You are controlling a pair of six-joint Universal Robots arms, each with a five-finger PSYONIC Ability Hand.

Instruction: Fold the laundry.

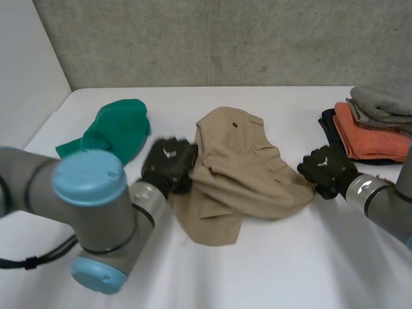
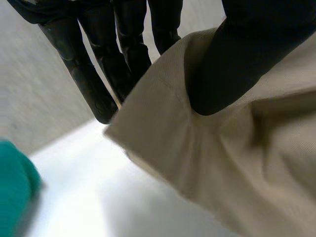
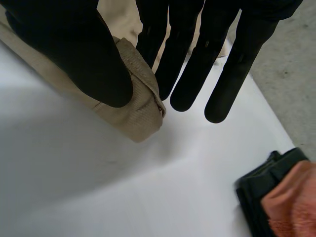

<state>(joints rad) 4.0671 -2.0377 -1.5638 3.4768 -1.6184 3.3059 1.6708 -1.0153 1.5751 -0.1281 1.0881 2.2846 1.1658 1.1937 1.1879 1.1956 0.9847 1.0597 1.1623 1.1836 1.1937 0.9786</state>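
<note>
A tan pair of shorts [image 1: 241, 170] lies crumpled mid-table. My left hand [image 1: 168, 164] is at its left edge; in the left wrist view the thumb [image 2: 232, 64] presses the tan cloth [image 2: 222, 163] against the fingers [image 2: 94, 84], pinching that edge. My right hand [image 1: 327, 168] is at the shorts' right edge; in the right wrist view its thumb [image 3: 84, 59] and fingers [image 3: 192, 64] pinch a folded hem of the cloth [image 3: 140, 106].
A green garment [image 1: 112, 132] lies bunched at the back left, close to my left hand. A stack of folded cloths [image 1: 376, 125], grey over orange over black, stands at the right edge, also seen as a stack corner [image 3: 281, 197].
</note>
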